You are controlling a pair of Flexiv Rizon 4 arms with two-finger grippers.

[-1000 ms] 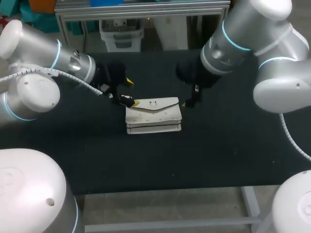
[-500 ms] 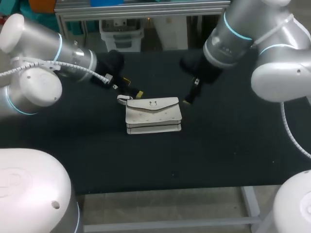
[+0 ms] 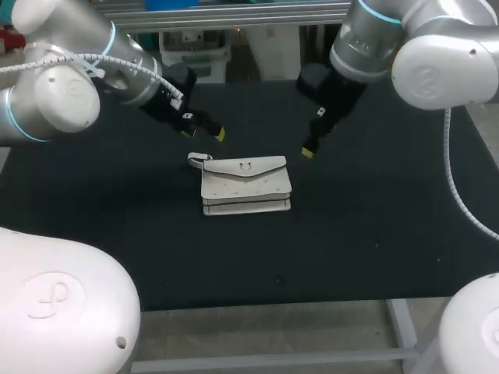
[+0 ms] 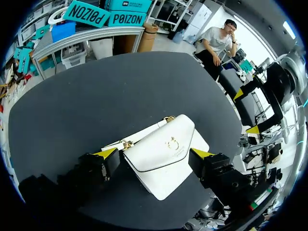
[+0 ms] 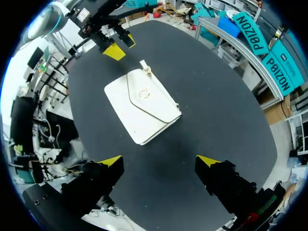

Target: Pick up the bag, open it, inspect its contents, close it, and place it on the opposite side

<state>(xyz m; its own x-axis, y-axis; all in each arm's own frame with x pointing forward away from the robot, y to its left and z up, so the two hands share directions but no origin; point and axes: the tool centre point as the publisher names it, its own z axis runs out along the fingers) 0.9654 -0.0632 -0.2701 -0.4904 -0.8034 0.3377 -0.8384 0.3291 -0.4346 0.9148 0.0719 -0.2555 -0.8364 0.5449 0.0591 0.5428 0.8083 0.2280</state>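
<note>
Two hands hover over the bench (image 3: pixel 374 234), both with fingers spread apart and nothing in them. The bag (image 3: pixel 246 185) lies at mid-frame in the head view. It is white, with its flap shut and a small clasp on the flap. Its long axis runs left to right across the picture, and the strap hardware sits at its left end.

The left hand (image 4: pixel 154 154) hangs off the bag's upper left corner and the right hand (image 5: pixel 159 161) off its upper right, so the bag lies between them and toward the lower part of the frame. Neither hand touches it. How high each hand stands above the bench cannot be told.

The hands are drawing back from the bag. Any later grip would turn on this: in the left wrist view the bag sits ahead of the hand, and its length about fills the gap between the two yellow tips. In the right wrist view it lies well ahead, outside the fingers. By that showing the left hand seems better lined up to come down — though across the long axis the span is tight, and gripping across the short width may hold more surely.
</note>
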